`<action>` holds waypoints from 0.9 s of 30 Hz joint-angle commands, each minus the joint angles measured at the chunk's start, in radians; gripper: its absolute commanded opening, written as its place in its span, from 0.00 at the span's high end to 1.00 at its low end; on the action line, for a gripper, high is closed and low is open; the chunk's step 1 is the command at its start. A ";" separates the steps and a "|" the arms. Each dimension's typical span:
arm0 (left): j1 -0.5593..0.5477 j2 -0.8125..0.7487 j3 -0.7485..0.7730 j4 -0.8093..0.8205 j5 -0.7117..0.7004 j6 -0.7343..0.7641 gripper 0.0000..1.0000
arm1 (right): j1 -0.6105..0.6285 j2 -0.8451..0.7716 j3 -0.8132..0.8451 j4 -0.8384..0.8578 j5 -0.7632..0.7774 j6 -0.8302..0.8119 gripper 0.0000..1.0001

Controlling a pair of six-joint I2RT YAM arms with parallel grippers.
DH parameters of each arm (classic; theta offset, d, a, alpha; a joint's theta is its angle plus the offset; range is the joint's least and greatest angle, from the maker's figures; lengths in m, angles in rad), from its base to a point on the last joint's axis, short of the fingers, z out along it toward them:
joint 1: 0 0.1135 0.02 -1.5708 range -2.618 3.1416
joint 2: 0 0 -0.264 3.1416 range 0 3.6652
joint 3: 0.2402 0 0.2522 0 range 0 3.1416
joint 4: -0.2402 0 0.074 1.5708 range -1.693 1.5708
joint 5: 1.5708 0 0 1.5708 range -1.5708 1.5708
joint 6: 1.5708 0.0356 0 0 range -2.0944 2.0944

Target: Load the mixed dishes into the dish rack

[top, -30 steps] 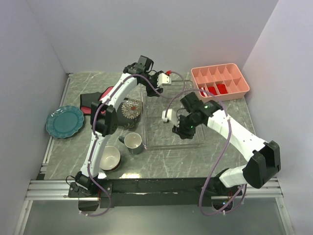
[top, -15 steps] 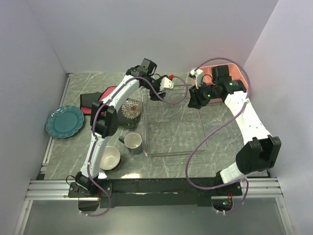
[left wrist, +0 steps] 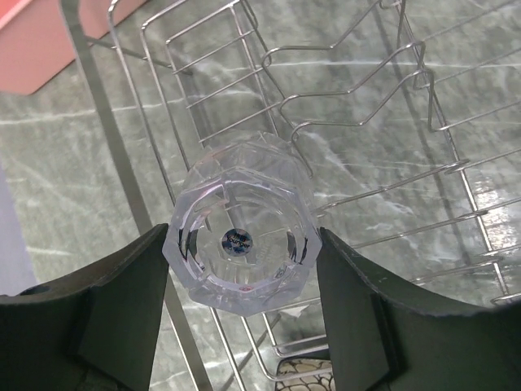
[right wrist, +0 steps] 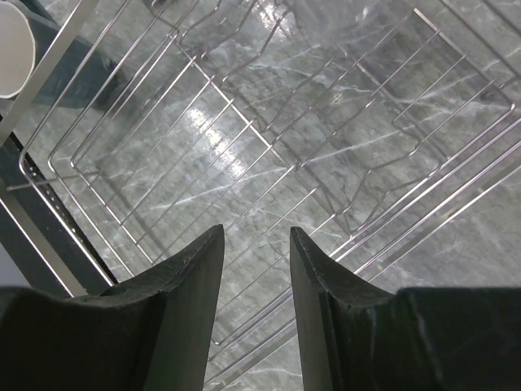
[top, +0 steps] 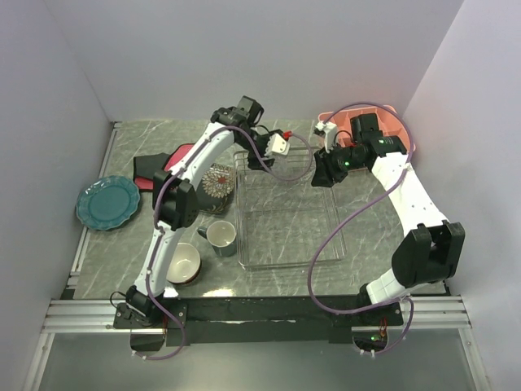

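The left fingers (left wrist: pixel 122 301) are spread wide and pinch a clear faceted glass (left wrist: pixel 240 244) by its sides, one finger on each flank; the glass points away from the wrist, its long axis slanting down toward the rack (left wrist: pixel 362 122), whose wires lie directly beneath it; which end faces down I cannot tell. Seen from above, the glass is over the rack's far left corner, so I judge the coming move to be a short lowering between the wires, with little sideways travel needed; the risk is the glass catching a wire and tipping. The right fingers (right wrist: pixel 175 285) stand a narrow gap apart with nothing between them, hanging over the rack's far right part. The other dishes in plain view lie on the bench (top: pixel 130 244) left of the rack: the blue plate (top: pixel 107 202) farthest left, the flowered plate (top: pixel 218 181) just beside the rack's left edge, the mug (top: pixel 221 236) and the cream-lined bowl (top: pixel 183 262) nearer the arm bases; the left arm is the nearer one to all of them; none of them sits in the rack yet.
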 commanded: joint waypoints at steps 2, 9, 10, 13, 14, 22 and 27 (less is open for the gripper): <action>-0.049 0.029 0.020 -0.125 0.031 0.054 0.76 | -0.012 0.004 -0.004 0.024 -0.032 0.027 0.54; -0.080 0.075 0.007 -0.135 -0.022 0.076 0.70 | -0.013 0.002 -0.016 0.032 -0.032 0.030 0.54; -0.081 0.075 0.003 -0.101 -0.027 0.063 0.66 | -0.013 0.002 -0.017 0.037 -0.032 0.032 0.54; -0.083 0.049 -0.049 -0.004 -0.029 -0.027 0.30 | -0.015 0.001 -0.025 0.038 -0.037 0.036 0.54; -0.081 0.023 -0.066 0.048 -0.029 -0.035 0.20 | -0.015 -0.002 -0.027 0.038 -0.038 0.035 0.54; -0.074 -0.098 -0.134 0.223 -0.041 -0.171 0.05 | -0.018 -0.010 -0.005 0.024 -0.037 0.024 0.54; -0.049 -0.179 -0.229 0.354 -0.079 -0.262 0.04 | -0.018 -0.027 0.004 0.024 -0.037 0.024 0.54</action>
